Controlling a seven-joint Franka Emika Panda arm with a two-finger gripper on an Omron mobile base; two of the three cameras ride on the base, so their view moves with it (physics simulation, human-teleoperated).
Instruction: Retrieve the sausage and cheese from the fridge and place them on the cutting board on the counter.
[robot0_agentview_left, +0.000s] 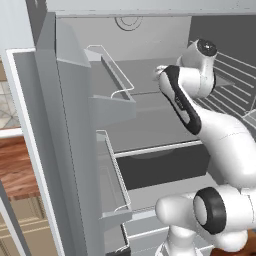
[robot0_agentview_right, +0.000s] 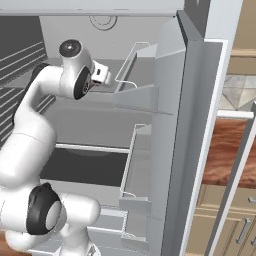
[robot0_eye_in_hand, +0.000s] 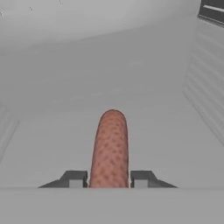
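sausage: reddish-brown, pebbled, round-ended cylinder | fingers: 2 dark tips clamped on sausage | fridge: smooth grey interior

White arm reaching into open fridge, 3 door bins, counter at right

The near end of the sausage is cut off where it passes down between the fingertips of the claw, so its full length cannot be seen. In the base views the claw's tips are hidden behind the arm's own wrist and elbow, deep in the fridge. The fridge door far to the claw's left runs off the picture's bottom. A strip of counter, well to the claw's right, is cut by the open door and the picture's edge.
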